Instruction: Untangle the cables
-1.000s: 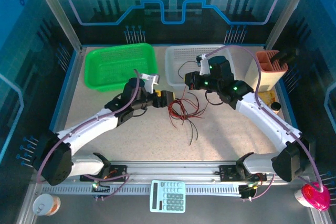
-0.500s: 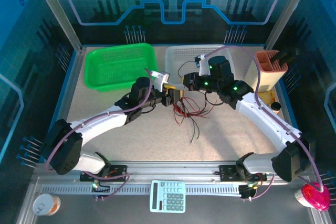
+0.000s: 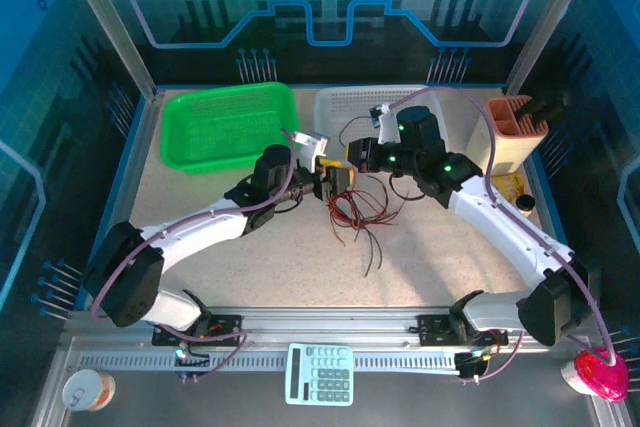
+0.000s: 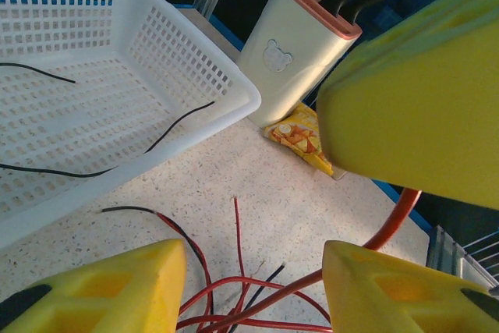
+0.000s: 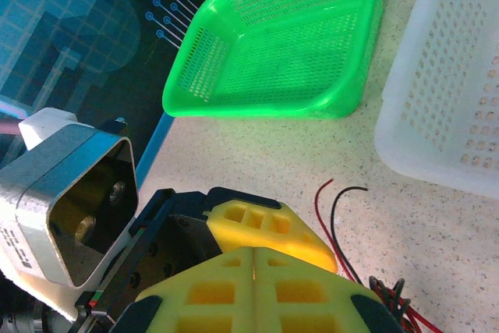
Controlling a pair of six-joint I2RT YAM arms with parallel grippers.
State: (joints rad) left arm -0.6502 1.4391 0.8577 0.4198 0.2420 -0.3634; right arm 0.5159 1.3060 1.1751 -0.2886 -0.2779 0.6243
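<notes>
left end effector: about half open, its 2 yellow fingers apart, red strands of the cables lying in the gap, none of them clamped.
right end effector: closed tight, fingers pressed flat together; 1 red cable rises off the counter up to them, apparently pinched.
cables: loose red and black tangle on the counter just below both end effectors, near the white basket; 2 black strands lie inside that basket.
</notes>
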